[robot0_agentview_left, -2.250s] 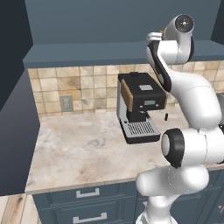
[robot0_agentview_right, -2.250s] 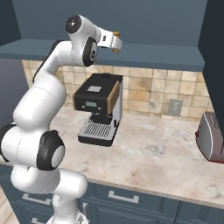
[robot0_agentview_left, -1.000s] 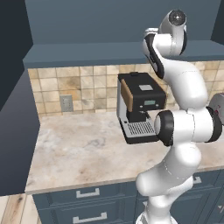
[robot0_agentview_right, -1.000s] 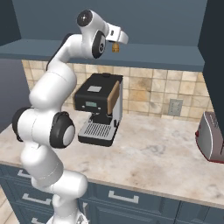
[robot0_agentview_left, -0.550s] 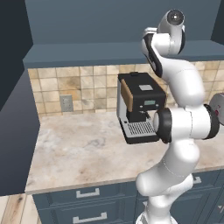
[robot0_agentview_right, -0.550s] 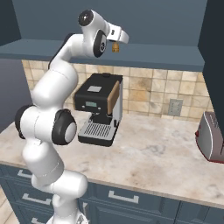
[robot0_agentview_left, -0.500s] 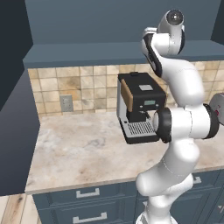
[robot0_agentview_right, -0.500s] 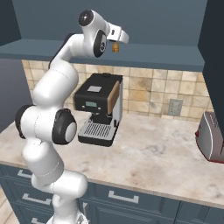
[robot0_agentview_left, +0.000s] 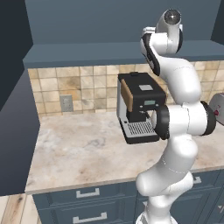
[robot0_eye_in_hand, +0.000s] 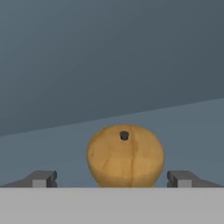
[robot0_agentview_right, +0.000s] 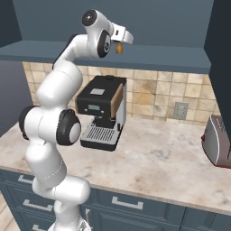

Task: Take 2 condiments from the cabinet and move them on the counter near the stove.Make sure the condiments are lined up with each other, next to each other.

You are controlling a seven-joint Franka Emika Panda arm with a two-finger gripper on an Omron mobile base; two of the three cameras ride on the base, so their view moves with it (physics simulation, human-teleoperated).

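You're at step one: tan-orange bottle (robot0_eye_in_hand: 125, 155) sits on the cabinet shelf (robot0_eye_in_hand: 188, 127), between the gripper (robot0_eye_in_hand: 111, 178) tips, fingers spread wide, nothing pinched yet. No condiment on the worktop (robot0_agentview_left: 83, 153); both still to move & line up nr stove.

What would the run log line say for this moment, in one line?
phase: reaching into dark blue-grey wall cabinet | target: short tan-orange bottle with rounded top on shelf | gripper: open, fingertips either side of bottle, not closed | held: nothing
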